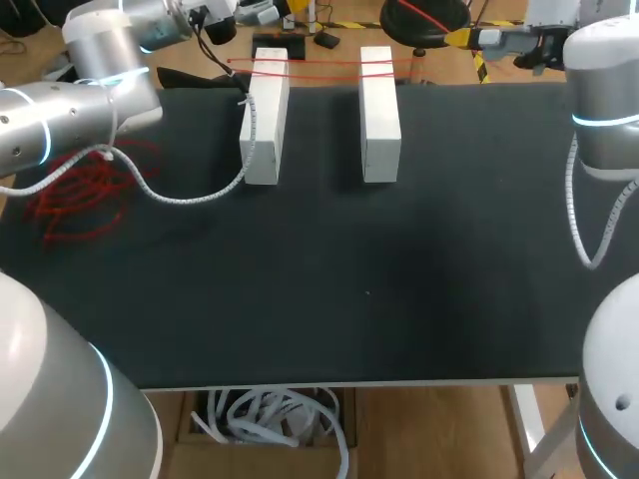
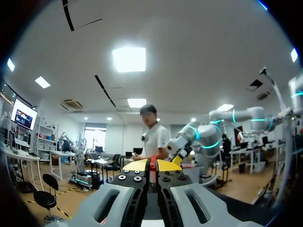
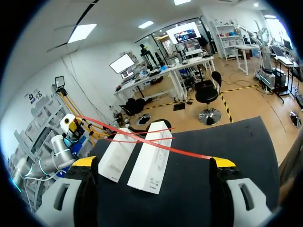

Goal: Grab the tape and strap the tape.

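A thin red tape (image 1: 319,63) stretches across the far ends of two white blocks (image 1: 265,120) (image 1: 379,115) standing on the black table. Its loose remainder lies in a red heap (image 1: 85,195) at the table's left. My left gripper (image 2: 152,166) is shut on the tape (image 2: 153,165), a red sliver showing between its yellow tips; it sits beyond the table's far left corner (image 1: 220,25). My right gripper (image 3: 154,163) stands wide open facing the blocks (image 3: 116,156) (image 3: 151,161). The tape (image 3: 156,146) runs over them to one of its yellow fingertips (image 3: 222,163).
A white coiled cable (image 1: 190,195) from my left arm droops over the table beside the left block. The black mat (image 1: 349,289) covers the table in front of the blocks. A box of white cables (image 1: 270,419) sits below the near edge.
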Robot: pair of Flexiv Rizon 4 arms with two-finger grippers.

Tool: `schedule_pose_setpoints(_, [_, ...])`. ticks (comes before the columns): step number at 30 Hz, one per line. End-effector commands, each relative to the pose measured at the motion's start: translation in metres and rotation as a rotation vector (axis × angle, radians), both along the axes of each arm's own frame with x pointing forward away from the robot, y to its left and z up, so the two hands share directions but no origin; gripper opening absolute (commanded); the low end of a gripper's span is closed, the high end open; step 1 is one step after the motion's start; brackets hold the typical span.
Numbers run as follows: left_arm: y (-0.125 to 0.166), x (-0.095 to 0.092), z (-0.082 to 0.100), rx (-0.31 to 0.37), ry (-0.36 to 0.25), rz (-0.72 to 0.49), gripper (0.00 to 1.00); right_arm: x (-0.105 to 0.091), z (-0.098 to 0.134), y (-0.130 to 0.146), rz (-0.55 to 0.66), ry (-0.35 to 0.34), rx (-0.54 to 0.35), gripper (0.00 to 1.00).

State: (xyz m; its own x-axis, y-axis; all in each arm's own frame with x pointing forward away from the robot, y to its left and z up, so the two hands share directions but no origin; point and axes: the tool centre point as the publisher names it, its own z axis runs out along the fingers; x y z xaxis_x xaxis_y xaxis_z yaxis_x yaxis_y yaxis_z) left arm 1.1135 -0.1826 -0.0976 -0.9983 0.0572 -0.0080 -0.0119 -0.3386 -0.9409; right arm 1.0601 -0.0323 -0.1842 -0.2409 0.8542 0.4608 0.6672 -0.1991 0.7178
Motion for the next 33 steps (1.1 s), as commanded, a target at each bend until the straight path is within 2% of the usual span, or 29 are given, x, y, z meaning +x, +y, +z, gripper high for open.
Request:
schedule_pose_setpoints(1, [0.0, 0.001, 0.0, -0.001, -0.001, -0.003, 0.0, 0.001, 0.01, 0.006, 0.027, -0.043, 0.017, 1.0])
schedule_pose_setpoints(3, [0.0, 0.001, 0.0, -0.001, -0.001, -0.003, 0.0, 0.0, 0.017, 0.012, 0.023, -0.093, 0.077, 1.0])
schedule_pose_setpoints(5, [0.0, 0.001, 0.0, -0.001, -0.001, -0.003, 0.0, -0.003, 0.019, 0.015, -0.012, -0.082, 0.168, 1.0])
schedule_pose_setpoints(7, [0.0, 0.001, 0.0, -0.001, -0.001, -0.003, 0.0, -0.008, 0.017, 0.016, -0.057, -0.019, 0.165, 1.0])
schedule_pose_setpoints(8, [0.0, 0.001, 0.0, -0.001, -0.001, -0.003, 0.0, -0.01, 0.014, 0.017, -0.114, 0.048, 0.196, 1.0])
schedule_pose_setpoints(9, [0.0, 0.001, 0.0, -0.001, -0.001, -0.003, 0.0, -0.012, 0.012, 0.018, -0.151, 0.079, 0.238, 1.0])
schedule_pose_setpoints(11, [0.0, 0.001, 0.0, -0.001, -0.001, -0.003, 0.0, -0.015, 0.014, 0.019, -0.178, 0.068, 0.22, 1.0])
schedule_pose_setpoints(13, [0.0, 0.001, 0.0, -0.001, -0.001, -0.003, 0.0, -0.018, 0.011, 0.017, -0.222, 0.099, 0.311, 1.0])
schedule_pose_setpoints(15, [0.0, 0.001, 0.0, -0.001, -0.001, -0.003, 0.0, -0.018, 0.006, 0.013, -0.272, 0.109, 0.338, 1.0])
schedule_pose_setpoints(20, [0.0, 0.001, 0.0, -0.001, -0.001, -0.003, 0.0, -0.013, -0.003, 0.002, -0.372, 0.07, 0.484, 1.0])
schedule_pose_setpoints(21, [0.0, 0.001, 0.0, -0.001, -0.001, -0.003, 0.0, -0.013, -0.005, 0.001, -0.377, 0.071, 0.482, 1.0])
schedule_pose_setpoints(23, [0.0, 0.001, 0.0, -0.001, -0.001, -0.003, 0.0, -0.009, -0.005, 0.002, -0.348, 0.02, 0.486, 1.0])
schedule_pose_setpoints(24, [0.0, 0.001, 0.0, -0.001, -0.001, -0.003, 0.0, -0.008, -0.005, 0.002, -0.336, 0.019, 0.484, 1.0])
schedule_pose_setpoints(28, [0.0, 0.001, 0.0, -0.001, -0.001, -0.003, 0.0, -0.002, -0.006, -0.001, -0.29, -0.035, 0.528, 1.0])
schedule_pose_setpoints(30, [0.0, 0.001, 0.0, -0.001, -0.001, -0.003, 0.0, 0.001, -0.006, -0.005, -0.269, -0.079, 0.507, 1.0])
schedule_pose_setpoints(33, [0.0, 0.001, 0.0, -0.001, -0.001, -0.003, 0.0, 0.002, -0.003, -0.011, -0.281, -0.122, 0.537, 1.0])
